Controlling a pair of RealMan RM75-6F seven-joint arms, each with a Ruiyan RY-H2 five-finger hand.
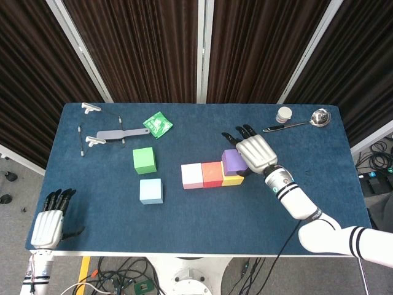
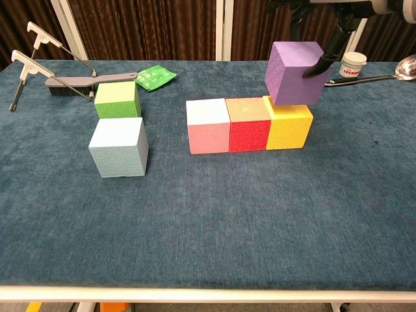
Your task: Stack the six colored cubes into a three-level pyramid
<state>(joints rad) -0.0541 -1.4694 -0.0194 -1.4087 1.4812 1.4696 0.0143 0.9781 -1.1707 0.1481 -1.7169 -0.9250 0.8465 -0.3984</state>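
Observation:
A pink cube (image 2: pixel 208 126), a red cube (image 2: pixel 247 124) and a yellow cube (image 2: pixel 288 125) stand side by side in a row mid-table. My right hand (image 1: pixel 256 153) grips a purple cube (image 2: pixel 296 73) from the side, just over the yellow cube and tilted; whether they touch I cannot tell. A green cube (image 1: pixel 144 160) and a light blue cube (image 1: pixel 151 191) sit apart to the left of the row. My left hand (image 1: pixel 49 224) hangs off the table's front left corner, fingers spread, holding nothing.
A grey brush, white-handled tools (image 1: pixel 101 136) and a green packet (image 1: pixel 158 125) lie at the back left. A small white jar (image 1: pixel 284 114) and a metal ladle (image 1: pixel 307 120) lie at the back right. The blue table (image 1: pixel 184 227) ends near the front.

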